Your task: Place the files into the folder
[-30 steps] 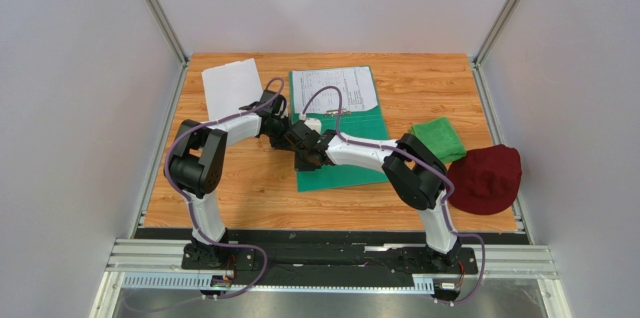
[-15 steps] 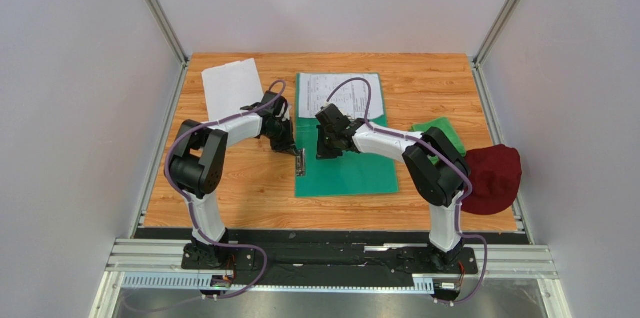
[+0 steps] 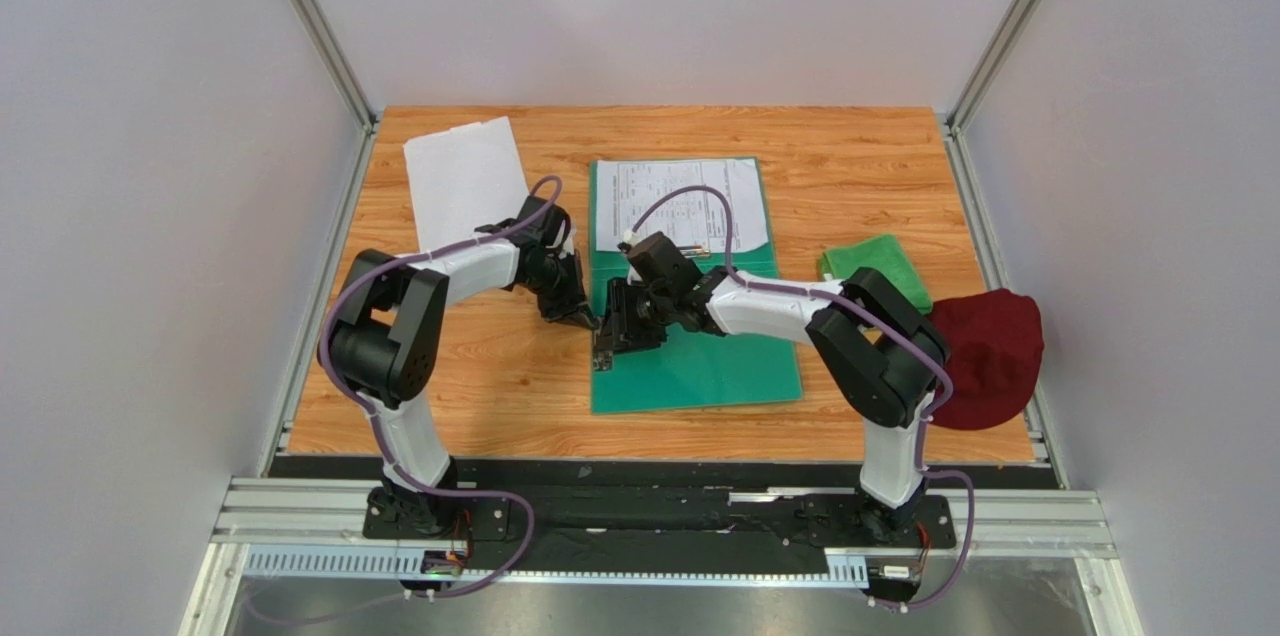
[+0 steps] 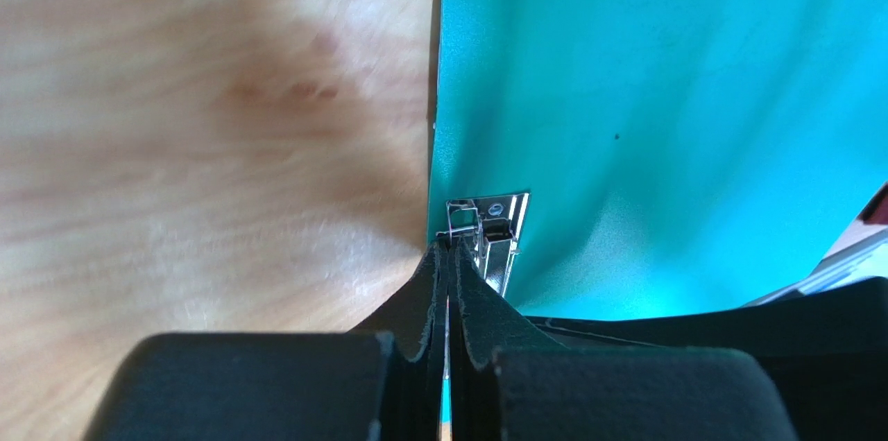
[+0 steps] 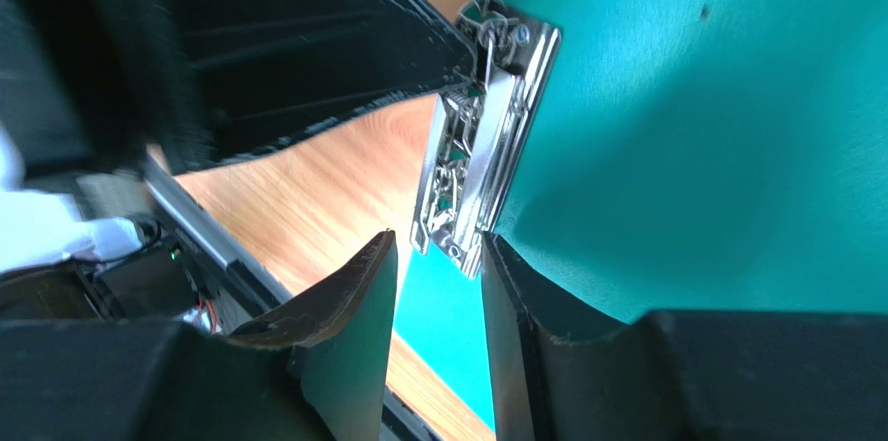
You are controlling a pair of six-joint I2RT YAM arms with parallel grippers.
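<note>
Left gripper (image 4: 450,251), fingers pressed together, touches the clip (image 5: 490,129) at the folder's (image 3: 706,366) 9 o'clock edge; right gripper (image 5: 438,249) straddles it (fingers apart).

The thin flat plastic folder (image 3: 691,366) is plain teal-green, with a shiny silver metal clip (image 5: 474,191) at its left edge. The paper sheet on the folder's far half (image 3: 681,201) is white, printed with black text and tables; the loose paper sheet at far left (image 3: 466,183) is blank white. The wooden table top (image 3: 496,381) is orange-brown with darker grain streaks. At right are a bright green folded cloth (image 3: 879,264) and a dark red fabric cap (image 3: 984,351). The left arm (image 3: 466,264) and right arm (image 3: 759,306) are white with black joints and purple cables (image 3: 700,189); the left gripper (image 4: 448,254) and right gripper (image 5: 440,243) have black fingers
</note>
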